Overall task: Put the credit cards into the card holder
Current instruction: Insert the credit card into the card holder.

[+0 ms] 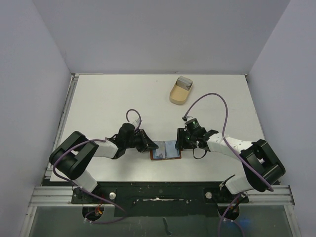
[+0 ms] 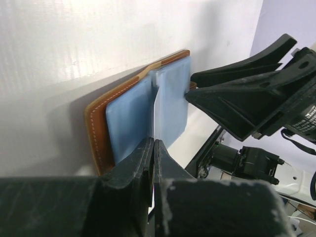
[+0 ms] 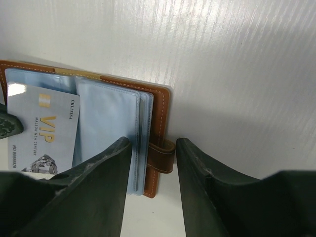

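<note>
Left fingers: pressed shut, pinching the thin edge of a credit card that runs forward from their tips, seen edge-on from this wrist.
Right fingers: partway apart, tips down over the clasp edge of the card holder; the strap tab shows in the gap between them, and they close on nothing.
Credit card: pale grey with gold "VIP" lettering, lying over the blue sleeves, on the side away from the right fingers and at the left fingers' tips.
Card holder: open flat, reddish-brown with pale stitching, directly between the two sets of fingers.
Left arm: elbow folded near its base, forearm low over the surface, wrist aimed inward at the right fingers.
Right arm: mirrors it, forearm low, wrist aimed inward at the left fingers; a purple cable loops above it.
Worktop: white and matte.
Tan oval tray: well beyond the right fingers, near the far edge, with a small grey item inside.
Room: pale lilac walls on three sides; a metal rail along the near edge.
</note>
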